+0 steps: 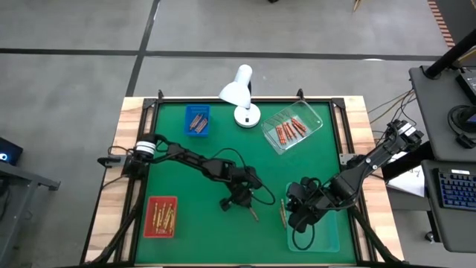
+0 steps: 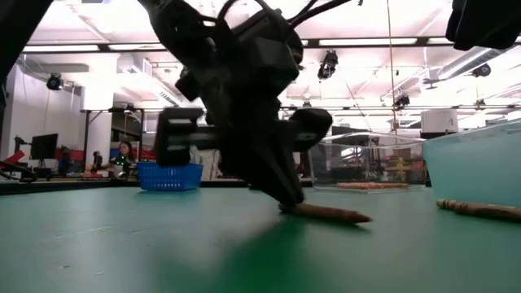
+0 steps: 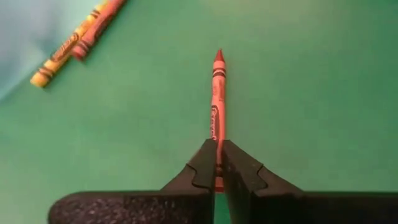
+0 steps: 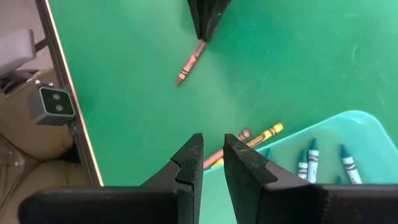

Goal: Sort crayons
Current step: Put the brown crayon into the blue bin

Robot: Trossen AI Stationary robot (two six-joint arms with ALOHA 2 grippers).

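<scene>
Presently, left gripper [image 3: 217,163] is shut on top of a thin paper-wrapped red crayon [image 3: 216,99] lying on smooth green table [image 3: 311,93]; right gripper [image 4: 212,155] hovers slightly parted.

— What lies around the table?

— A grey floor [image 1: 74,30] crossed by dark seams. To one side stands a dark desk [image 1: 446,112] carrying a blue-lit keyboard [image 1: 455,187], with cables trailing beside it.

— And the table itself?

— A green mat [image 1: 223,134] in a pale wooden frame [image 1: 130,119]. A white desk lamp [image 1: 239,93] stands at its far edge.

— What shows across the room at table height?

— A white ceiling with long strip lights [image 2: 366,41], dark spotlights [image 2: 328,61] hanging from it, a monitor [image 2: 42,146] far off, and a person [image 2: 124,153] seated there.
</scene>
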